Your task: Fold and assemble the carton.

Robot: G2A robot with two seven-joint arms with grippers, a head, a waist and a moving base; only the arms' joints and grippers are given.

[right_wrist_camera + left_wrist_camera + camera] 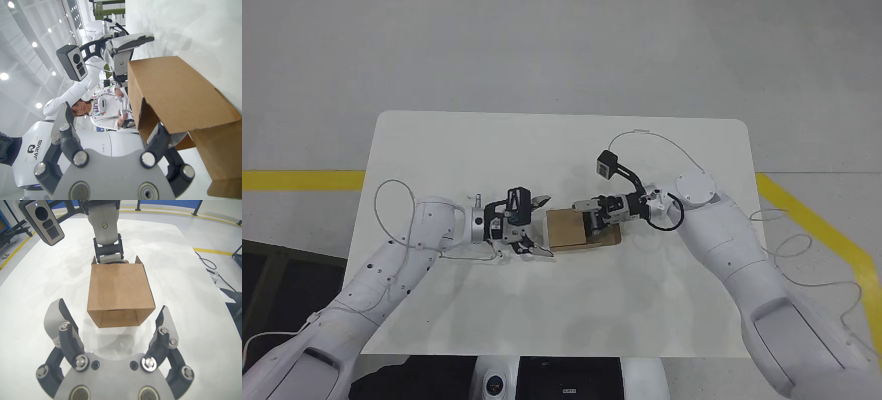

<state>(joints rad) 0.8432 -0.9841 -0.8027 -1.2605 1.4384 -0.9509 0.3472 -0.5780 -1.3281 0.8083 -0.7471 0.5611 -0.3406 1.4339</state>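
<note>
Cardboard carton (119, 287) on table (47, 275), both ends unfolded; right gripper (590, 213) spread, one finger inside; left gripper (540, 226) spread, beside.

Robotics lab: yellow floor tape (302, 180), ceiling lights (3, 76)

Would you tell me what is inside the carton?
The carton is open-ended, and bare cardboard walls show inside. One finger of the right claw sits in one end, its tip covered by the wall.
</note>
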